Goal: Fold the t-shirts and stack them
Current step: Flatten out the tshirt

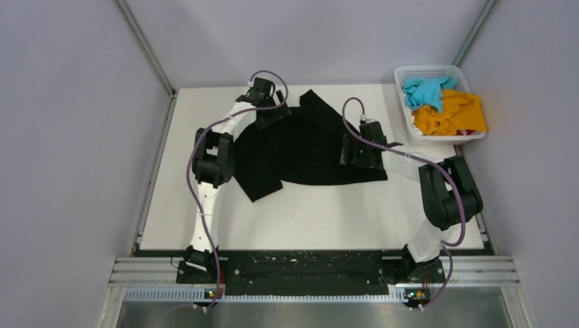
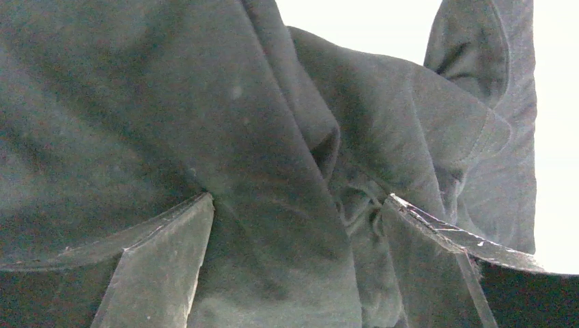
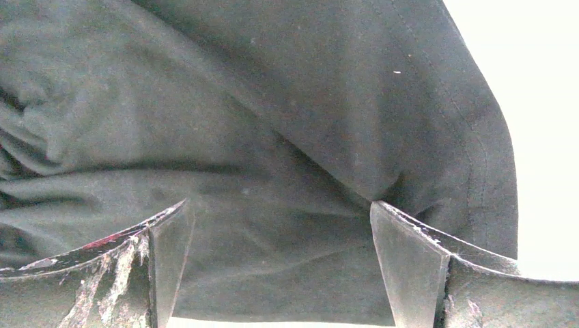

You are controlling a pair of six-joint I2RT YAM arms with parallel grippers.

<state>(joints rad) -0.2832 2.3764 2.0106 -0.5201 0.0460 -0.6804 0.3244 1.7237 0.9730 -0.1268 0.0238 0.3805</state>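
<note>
Black t-shirt (image 1: 307, 154) lies spread mid tabletop (image 1: 307, 219), toward far edge. Left fingers (image 2: 160, 270) apart around its far-left bunch, right fingers (image 3: 410, 263) apart at its right edge: grab both spots firm, lift together. Count: at least 4 shirts; blue t-shirt (image 1: 423, 92), orange t-shirt (image 1: 456, 116) & a red one in 1 basket (image 1: 430, 68), far-right corner.

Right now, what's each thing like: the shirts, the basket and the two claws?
black t-shirt, unfolded and rumpled on the table.
turquoise t-shirt, crumpled in the basket.
orange t-shirt, crumpled in the basket, spilling over its rim.
basket, upright, holding these two shirts and a red one.
left claw, open, over a bunched part of the black t-shirt.
right claw, open, at the black t-shirt's edge.
</note>
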